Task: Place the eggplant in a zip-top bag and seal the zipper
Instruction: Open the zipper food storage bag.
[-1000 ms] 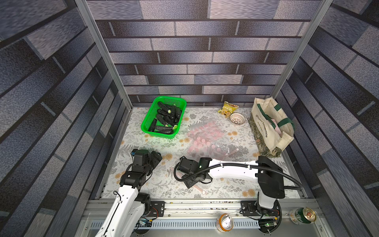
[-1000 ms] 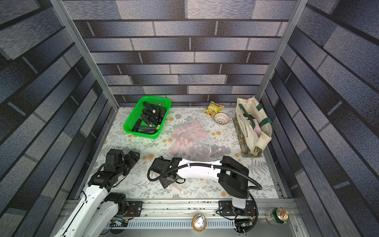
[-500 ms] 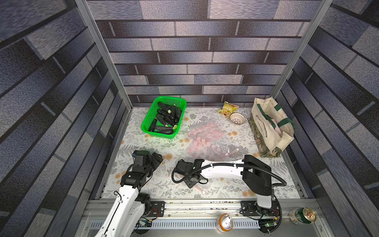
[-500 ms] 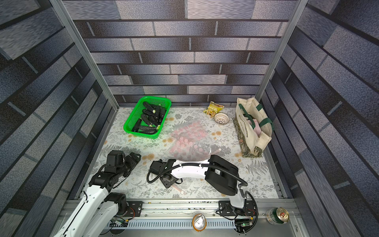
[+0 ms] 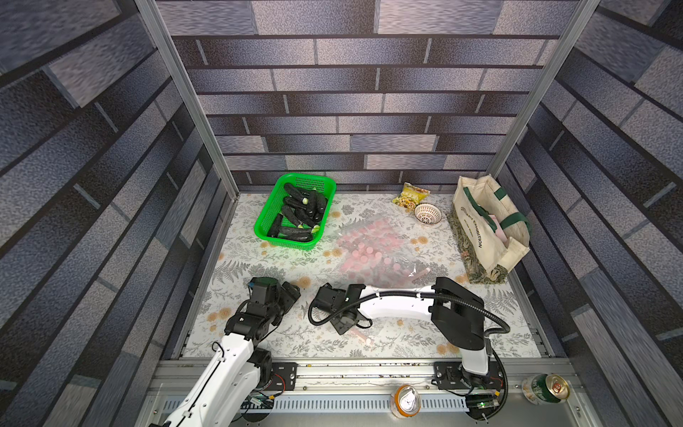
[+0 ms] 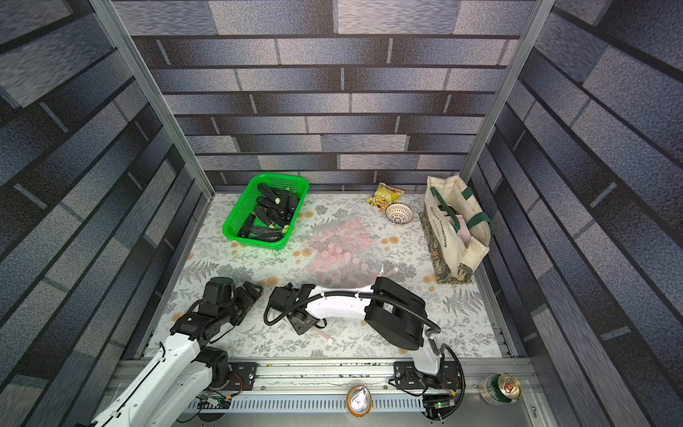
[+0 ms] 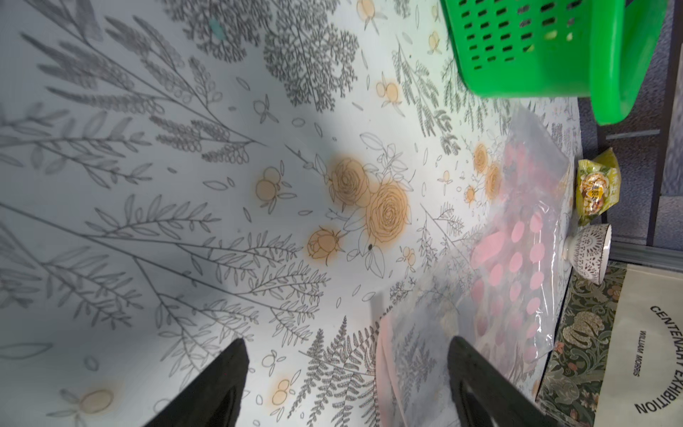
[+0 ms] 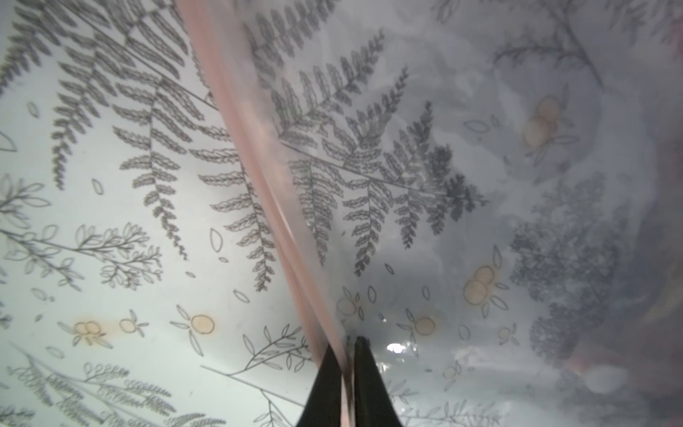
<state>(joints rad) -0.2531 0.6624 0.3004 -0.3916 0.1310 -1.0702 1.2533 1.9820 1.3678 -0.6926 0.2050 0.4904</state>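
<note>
Fingers (image 8: 325,388) of the right gripper (image 8: 347,344) pinch the pink zipper edge (image 8: 251,166) of the zip-top bag (image 8: 406,185) toward the table's (image 5: 236,266) front edge, while the eggplants (image 5: 295,233) lie in the green basket (image 5: 268,207) at the far left corner, nearest the wide-open, empty left gripper (image 7: 347,340).

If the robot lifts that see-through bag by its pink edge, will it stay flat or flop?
Probably flop: the zip-top bag is thin clear film, wrinkled where the right gripper pinches its pink zipper strip. It looks empty, so it is likely very light. The glossy film may be slippery.
</note>
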